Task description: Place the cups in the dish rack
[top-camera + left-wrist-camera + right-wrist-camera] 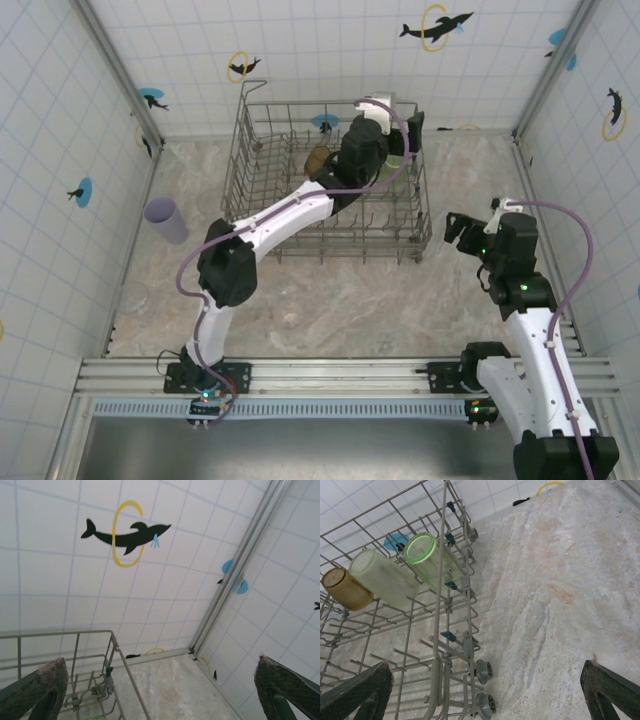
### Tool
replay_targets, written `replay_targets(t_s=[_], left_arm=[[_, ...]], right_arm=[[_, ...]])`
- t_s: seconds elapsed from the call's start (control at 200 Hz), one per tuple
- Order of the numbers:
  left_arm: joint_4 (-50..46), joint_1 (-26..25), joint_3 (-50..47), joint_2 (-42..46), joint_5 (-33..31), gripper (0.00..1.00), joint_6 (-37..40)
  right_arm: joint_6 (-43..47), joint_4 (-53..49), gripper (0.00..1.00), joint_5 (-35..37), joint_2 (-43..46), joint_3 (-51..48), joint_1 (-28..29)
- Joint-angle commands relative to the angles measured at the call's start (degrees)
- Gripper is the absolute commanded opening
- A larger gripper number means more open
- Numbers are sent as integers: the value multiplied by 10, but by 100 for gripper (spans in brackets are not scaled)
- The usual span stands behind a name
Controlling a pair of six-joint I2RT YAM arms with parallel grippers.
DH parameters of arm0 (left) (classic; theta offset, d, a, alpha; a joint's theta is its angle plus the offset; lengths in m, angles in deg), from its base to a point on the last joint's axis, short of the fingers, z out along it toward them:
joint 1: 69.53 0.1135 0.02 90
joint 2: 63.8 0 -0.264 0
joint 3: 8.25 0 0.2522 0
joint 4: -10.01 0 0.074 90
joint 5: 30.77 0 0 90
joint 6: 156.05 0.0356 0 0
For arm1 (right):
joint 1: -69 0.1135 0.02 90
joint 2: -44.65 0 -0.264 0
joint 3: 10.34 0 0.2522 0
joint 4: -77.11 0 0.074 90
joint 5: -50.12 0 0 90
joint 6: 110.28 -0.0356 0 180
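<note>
The grey wire dish rack (260, 130) stands at the back centre of the table. Three cups stand upside down in it: an amber-brown cup (345, 590), a pale green cup (382, 577) and a brighter green cup (427, 560). A lavender cup (165, 220) stands on the table left of the rack. My left gripper (400, 128) hangs above the rack's far right corner, open (161, 662), with nothing between its fingers. My right gripper (462, 232) is just right of the rack, low over the table, open and holding nothing (487, 666).
Tiled walls with dolphin stickers (127, 534) close in the table on three sides. Bare marbled tabletop (340, 300) lies in front of and right of the rack. The rack's small wheels (484, 671) sit at its right edge.
</note>
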Motion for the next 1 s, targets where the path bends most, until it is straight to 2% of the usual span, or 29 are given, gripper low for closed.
replay_targets(t_s=[0.0,0.385,0.996], left_arm=[[2,3,-47,39,-31,98,14],[-50,3,-217,201,-97,98,-4],[-219,4,-345,353,-246,98,-26]], right_arm=[[-8,-16,100,-19,2,14,-4],[-32,-34,99,-46,11,12,-2],[-50,-37,100,-69,13,7,14]])
